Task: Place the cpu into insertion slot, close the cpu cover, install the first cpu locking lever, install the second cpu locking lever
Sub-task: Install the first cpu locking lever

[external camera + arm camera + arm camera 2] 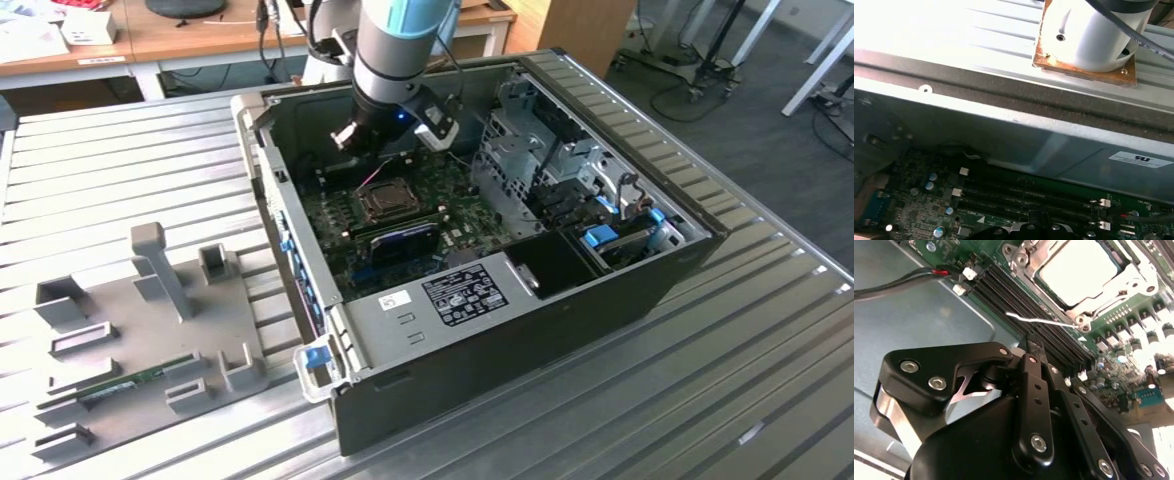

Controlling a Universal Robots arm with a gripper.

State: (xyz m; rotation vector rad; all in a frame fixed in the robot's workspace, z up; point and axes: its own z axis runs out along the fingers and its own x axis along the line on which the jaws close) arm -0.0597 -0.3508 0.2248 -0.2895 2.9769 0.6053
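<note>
in the insertion slot (387, 202) on the motherboard (1104, 342), the cpu (1079, 267) sits seated, its pale face showing through the window of the cpu cover (1130, 286), which lies flat over it. so placing and covering look done. one thin silver locking lever (1039, 320) juts out free across the black memory slots (1019, 295), seemingly not latched; the other lever's state i cannot tell. the gripper (1035, 345) hovers just short of that lever's end, fingers pressed together, pinching nothing, inside the open computer case (641, 290).
</note>
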